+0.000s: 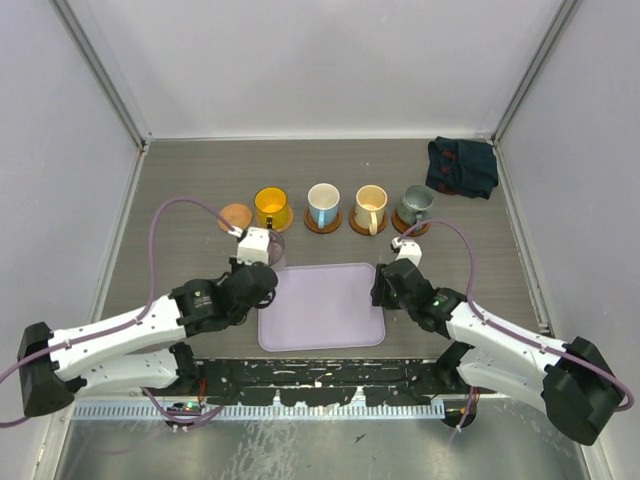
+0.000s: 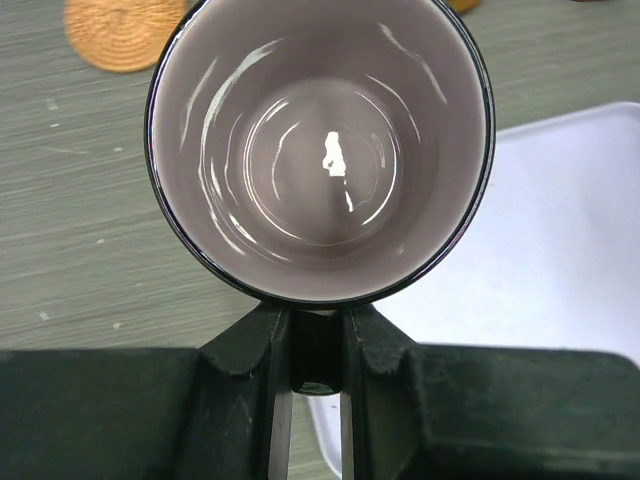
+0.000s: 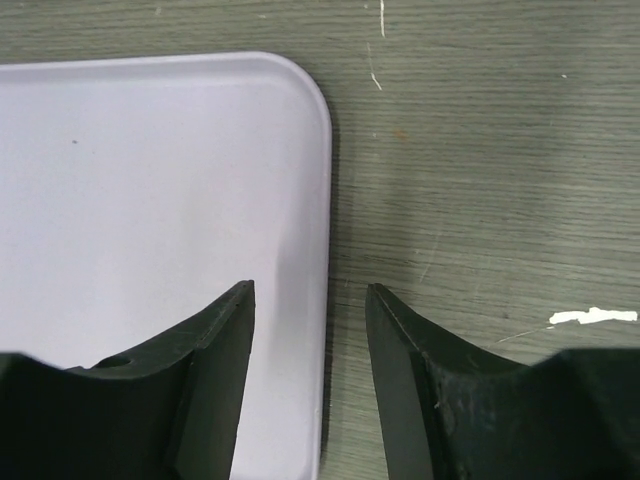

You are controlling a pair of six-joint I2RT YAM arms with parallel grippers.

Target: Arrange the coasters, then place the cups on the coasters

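The purplish-grey cup (image 2: 320,150) is clamped by its handle in my left tool (image 2: 315,340), beside the lilac tray's (image 3: 150,180) far left corner. The bare coaster (image 2: 120,35) lies nearer the surface's far edge. My right tool (image 3: 310,300) stands apart, straddling the tray's right edge.

Upright in one row, each on its own coaster (image 1: 323,229): orange cup (image 1: 271,207), white-blue cup (image 1: 323,204), cream cup (image 1: 371,208), grey-green cup (image 1: 412,204). The leftmost coaster (image 1: 236,216) is bare. Nearby, the purplish cup (image 2: 320,150) is upright, its handle pinched by the left hand (image 2: 315,335).
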